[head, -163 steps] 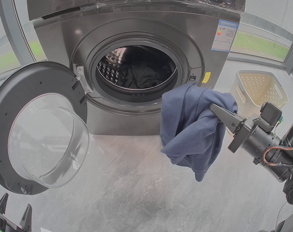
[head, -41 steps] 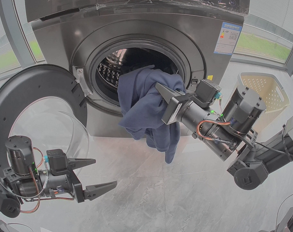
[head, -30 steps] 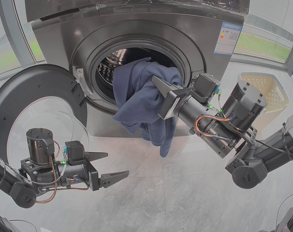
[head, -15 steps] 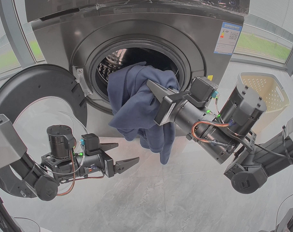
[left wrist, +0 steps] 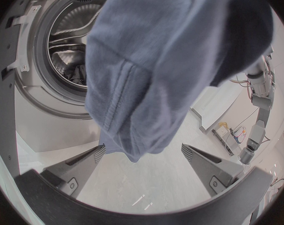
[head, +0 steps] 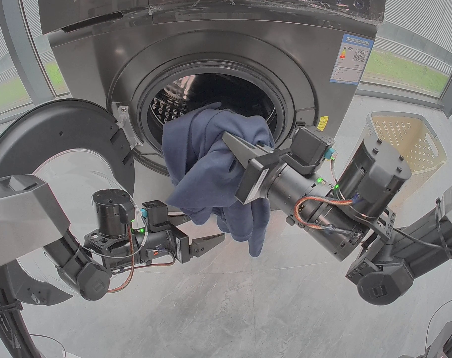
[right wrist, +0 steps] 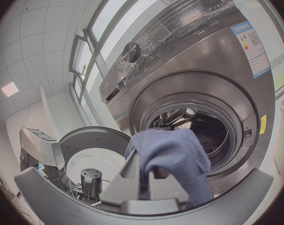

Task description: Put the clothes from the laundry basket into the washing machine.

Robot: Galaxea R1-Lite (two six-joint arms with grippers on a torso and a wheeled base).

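Observation:
A blue garment (head: 201, 165) hangs in front of the round opening (head: 211, 88) of the grey washing machine (head: 101, 60), and my right gripper (head: 231, 142) is shut on its upper folds. The right wrist view has the garment (right wrist: 173, 150) bunched over the right gripper (right wrist: 142, 163), level with the opening's lower rim. My left gripper (head: 206, 227) is open, just below and left of the cloth's hanging end. In the left wrist view the garment (left wrist: 142, 63) dangles above the left gripper (left wrist: 142, 147). Dark clothes (left wrist: 76, 75) lie inside the drum.
The machine's door (head: 61, 130) stands swung open to the left, close behind my left arm. A cream laundry basket (head: 410, 145) sits on the floor at the right of the machine, behind my right arm. Bare grey floor (head: 226, 304) lies in front.
My left arm has come down and moved right, bringing its open gripper under the garment. My right gripper has carried the garment left, across the drum opening.

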